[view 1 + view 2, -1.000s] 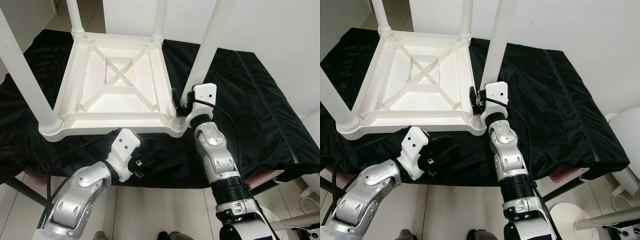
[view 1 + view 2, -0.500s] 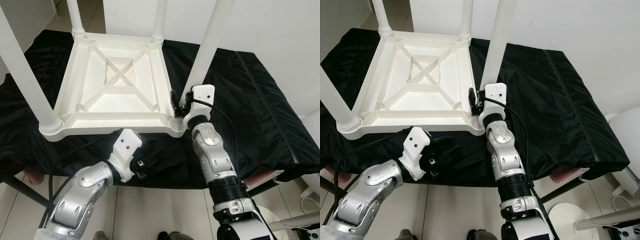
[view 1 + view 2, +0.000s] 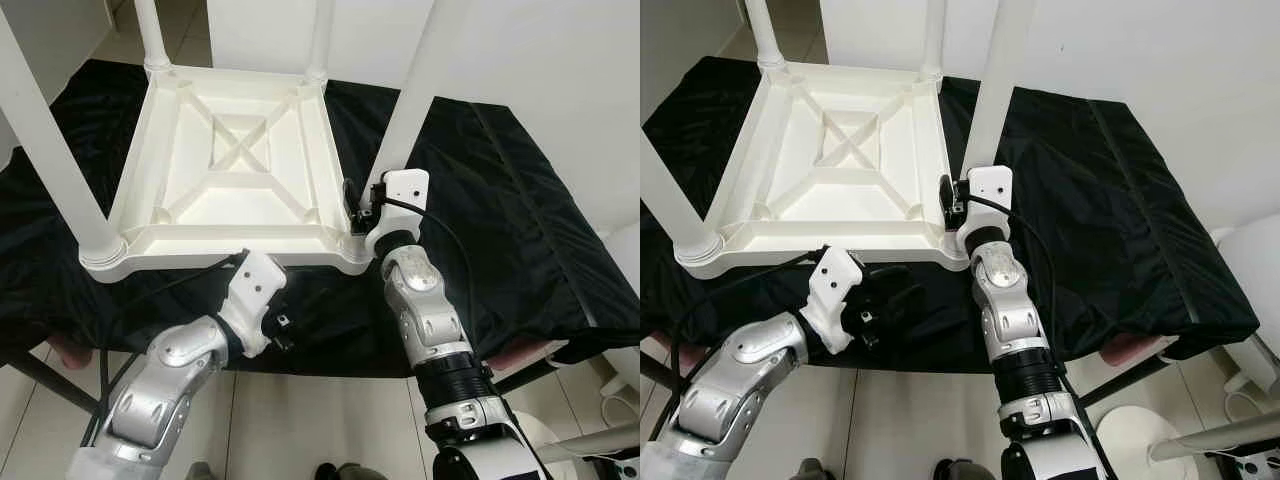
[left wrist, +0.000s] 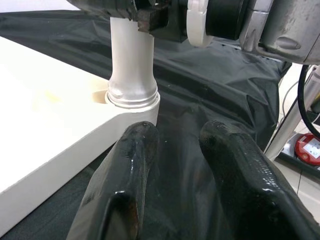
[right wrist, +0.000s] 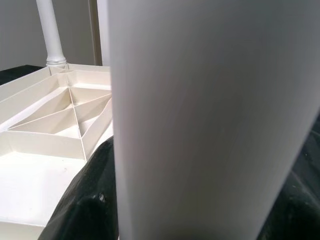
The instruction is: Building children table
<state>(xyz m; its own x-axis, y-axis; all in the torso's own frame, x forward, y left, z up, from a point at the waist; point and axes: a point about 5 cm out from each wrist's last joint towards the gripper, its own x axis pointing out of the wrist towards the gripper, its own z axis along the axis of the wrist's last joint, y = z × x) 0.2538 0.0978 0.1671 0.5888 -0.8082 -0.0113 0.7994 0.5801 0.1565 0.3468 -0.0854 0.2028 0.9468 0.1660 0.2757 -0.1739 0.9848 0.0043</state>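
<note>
The white plastic children's table lies upside down on the black cloth-covered worktop, toward its left half, its ribbed underside facing up and four round white legs standing from its corners. My right gripper is clamped around the white tubular leg at the table's near right corner, just above the socket, one black finger against its side. My left gripper hangs low over the cloth at the worktop's near edge, just in front of the table's near rim, its two black fingers narrowly apart and holding nothing.
</note>
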